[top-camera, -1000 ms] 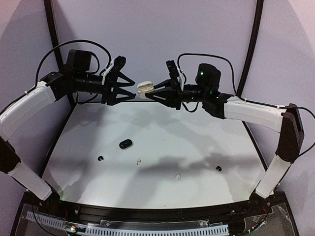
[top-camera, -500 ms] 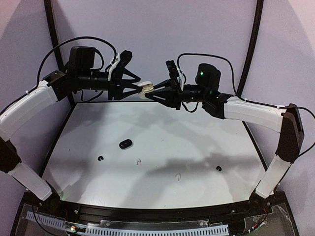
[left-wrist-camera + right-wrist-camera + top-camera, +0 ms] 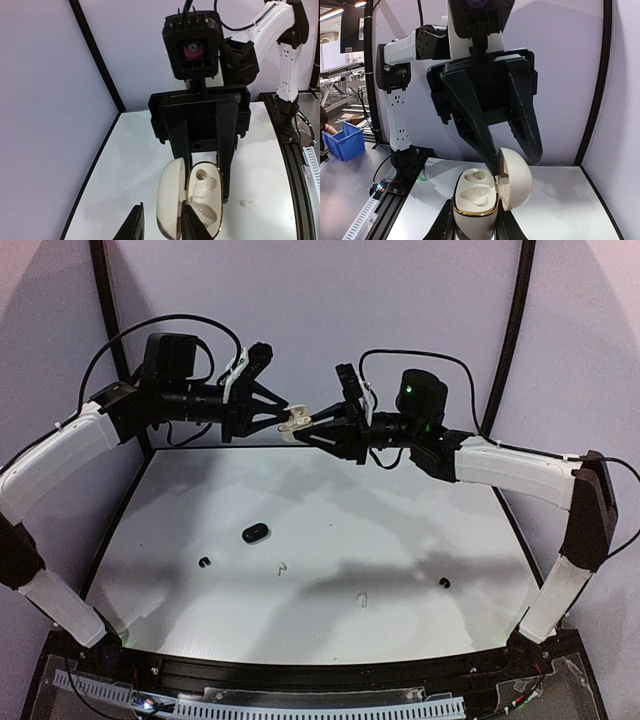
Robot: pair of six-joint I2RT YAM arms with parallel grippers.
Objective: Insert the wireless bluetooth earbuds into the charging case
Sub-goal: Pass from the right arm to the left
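Top external view shows both arms raised above the table [image 3: 330, 500], meeting at the white charging case [image 3: 293, 420], which hangs in the air between them. The right gripper [image 3: 475, 226] is clamped on the lower part of the case's base, so the two moulded sockets face its wrist camera. Holding the base fixed in mid-air probably gives the other arm something to work the hinge against.

The left gripper [image 3: 164, 223] comes in from the opposite side with the lid [image 3: 169, 200] between its fingers. One finger sits in the gap between lid and base, against the lid's inner edge, and the other is outside the dome. Its jaws stand narrow, but the left wrist view shows a slim gap at the outer finger. I cannot tell whether the lid is truly pinched or only bracketed. The lid stands swung open and both sockets are empty.

None of the earbuds is near either pair of jaws. All four lie on the table, well below the white charging case and nearer the arm bases than it is. A white earbud [image 3: 282, 567] and a black earbud [image 3: 204, 562] lie toward its left-arm side. A second white earbud [image 3: 361, 598] and a second black earbud [image 3: 444, 582] lie toward its right-arm side. A closed black case [image 3: 256, 533] lies between the white charging case and the left pair. The step in hand looks like opening the case; no insertion has begun.
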